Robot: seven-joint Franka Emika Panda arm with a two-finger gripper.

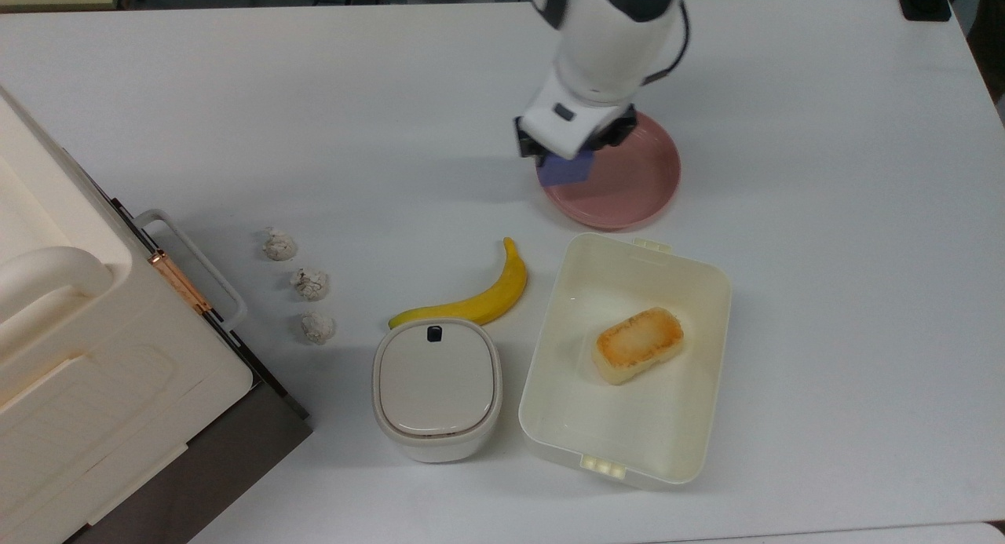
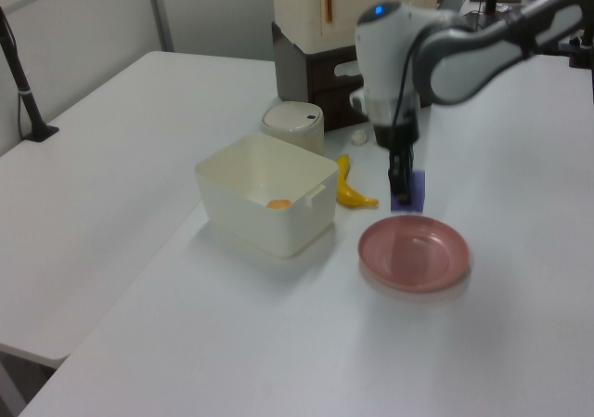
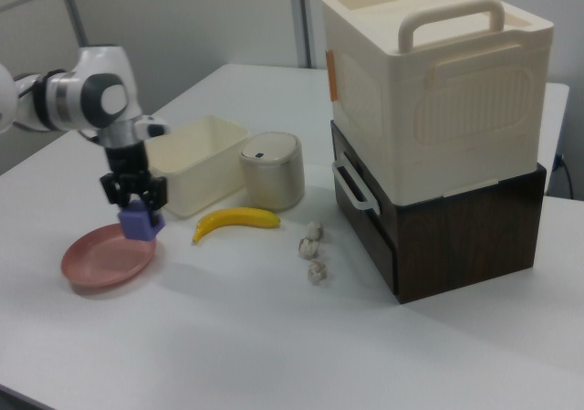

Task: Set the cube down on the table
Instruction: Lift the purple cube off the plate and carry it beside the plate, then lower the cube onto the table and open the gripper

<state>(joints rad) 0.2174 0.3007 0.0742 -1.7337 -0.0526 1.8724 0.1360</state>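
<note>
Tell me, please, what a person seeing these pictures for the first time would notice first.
First is the white robot arm, whose tool holds the blue-purple cube in the air above the edge of the pink plate. Next comes the large cream case with handles, stacked on a dark box at the right view's right. Between them on the white table lie a yellow banana and an open cream container with a toasted bread piece.
</note>
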